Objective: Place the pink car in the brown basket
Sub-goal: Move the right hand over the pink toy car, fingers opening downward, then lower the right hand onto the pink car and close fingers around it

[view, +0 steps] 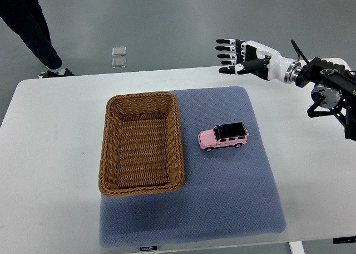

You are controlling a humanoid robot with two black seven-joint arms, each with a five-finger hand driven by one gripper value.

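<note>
A pink toy car [223,136] with a black roof stands on the blue mat [222,198], just right of the brown wicker basket [142,143]. The basket holds nothing. My right hand [236,55] comes in from the right edge and hovers above the table's far edge, well above and beyond the car. Its fingers are spread and hold nothing. The left arm does not show.
The mat lies on a white table [50,154]. A person's legs and shoes [39,37] stand on the floor beyond the table's far left corner. Two small clear objects [119,57] lie on the floor.
</note>
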